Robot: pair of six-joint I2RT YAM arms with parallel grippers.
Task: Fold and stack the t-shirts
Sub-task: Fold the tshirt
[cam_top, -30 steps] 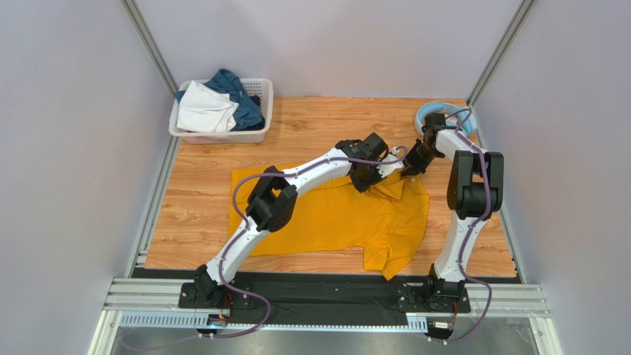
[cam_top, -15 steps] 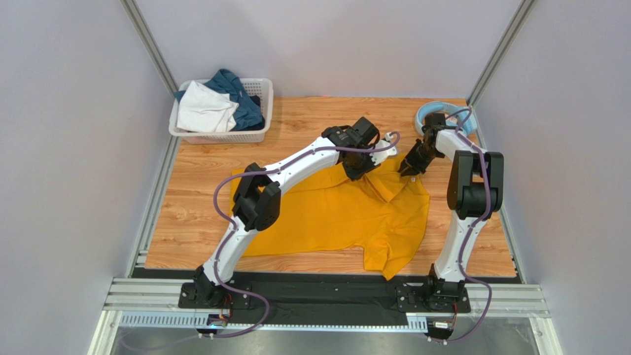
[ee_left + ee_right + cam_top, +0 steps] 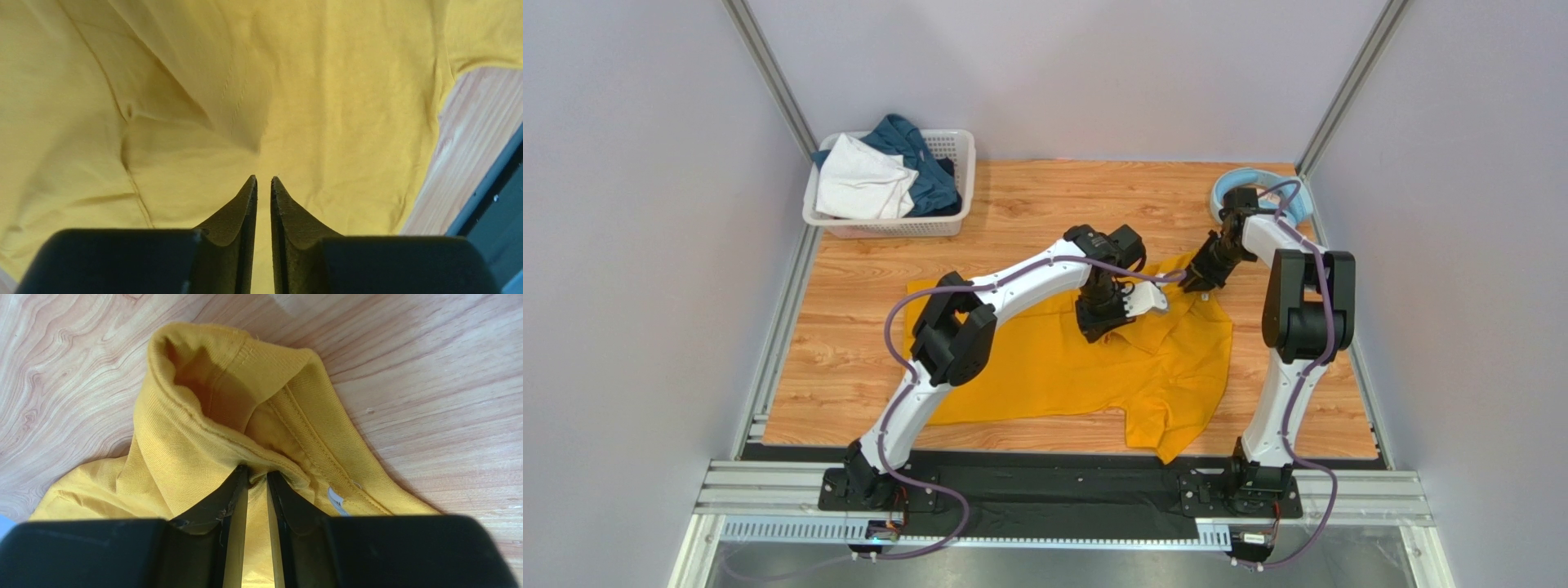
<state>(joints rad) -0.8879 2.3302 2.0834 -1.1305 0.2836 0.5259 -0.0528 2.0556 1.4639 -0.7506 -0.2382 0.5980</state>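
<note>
Yellow shirt spread on wooden table, collar end far right; right gripper pinched onto the collar; left gripper over shirt body, fingers barely parted, holding nothing.

We count: one mustard-yellow t-shirt; one white garment; one teal-blue garment; one white lattice basket; one light-blue bowl; two arms, so left gripper, right gripper.
</note>
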